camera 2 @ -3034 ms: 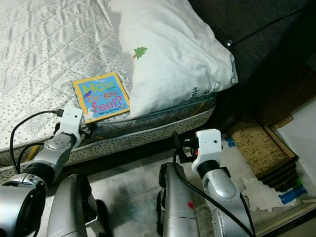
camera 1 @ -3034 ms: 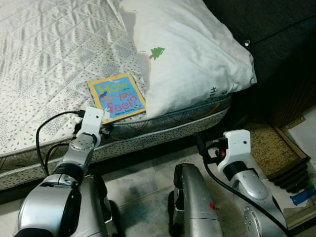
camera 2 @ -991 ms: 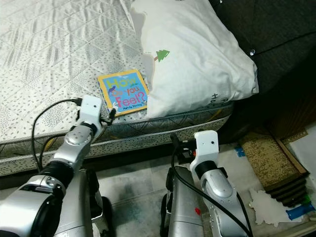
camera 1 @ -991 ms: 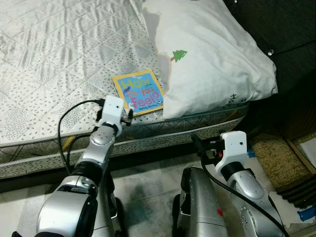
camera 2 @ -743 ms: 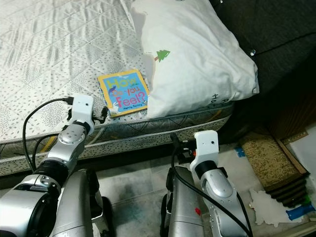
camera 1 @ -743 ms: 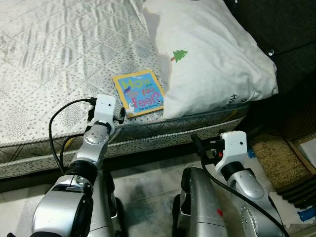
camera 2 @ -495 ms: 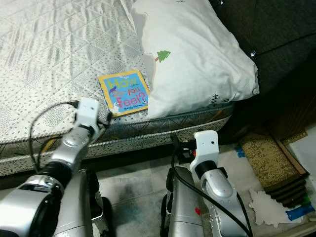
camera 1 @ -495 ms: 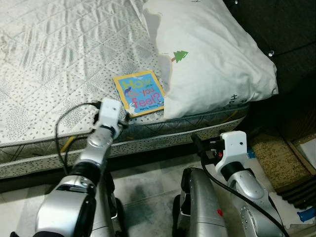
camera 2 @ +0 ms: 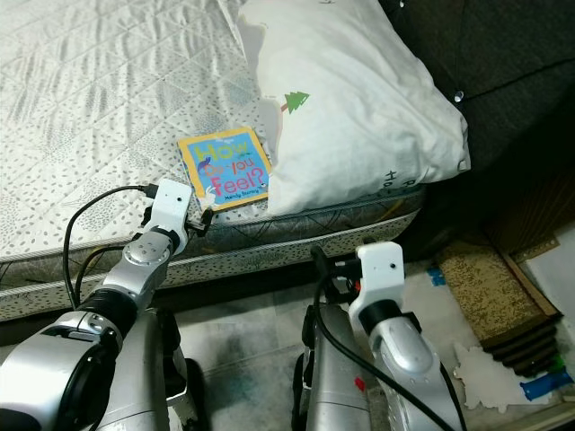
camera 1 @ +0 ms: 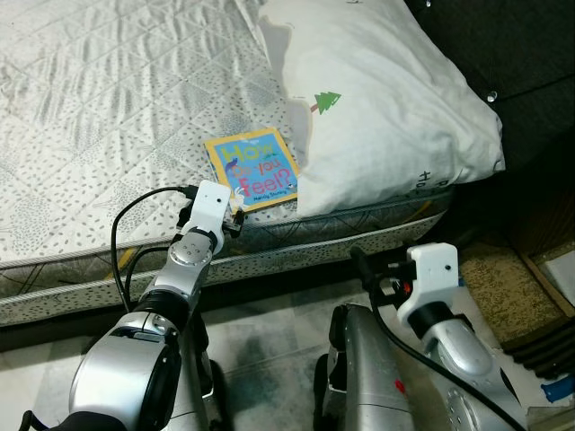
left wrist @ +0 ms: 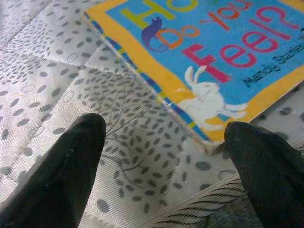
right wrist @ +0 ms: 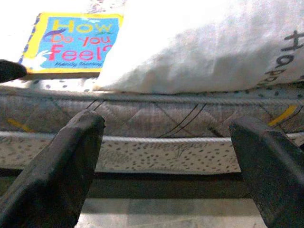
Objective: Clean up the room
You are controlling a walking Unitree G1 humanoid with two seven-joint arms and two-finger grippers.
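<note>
Book: square blue picture book with yellow border [camera 1: 252, 169], flat on quilted white patterned mattress [camera 1: 99, 117], near its edge, tucked against large white pillow [camera 1: 386, 108].
Left gripper [left wrist: 164, 156]: fingers spread wide, at book's near corner, holding nothing.
Right gripper [right wrist: 171, 156]: fingers wide apart, low before mattress side, empty.

A: Where does the book [camera 1: 252, 169] lie?
B: On the mattress [camera 1: 108, 117], centre of the head view, near the mattress's lower edge. The pillow [camera 1: 386, 108] sits to its right, in the upper right, with its edge beside the book's right side.

A: And the arms?
B: The left gripper [left wrist: 164, 175] is at the lower left, over the mattress edge, just below the book's lower corner, fingers spread. The right gripper [right wrist: 171, 166] is at the lower right, below the mattress side, fingers apart, over the floor [camera 1: 260, 332].
</note>
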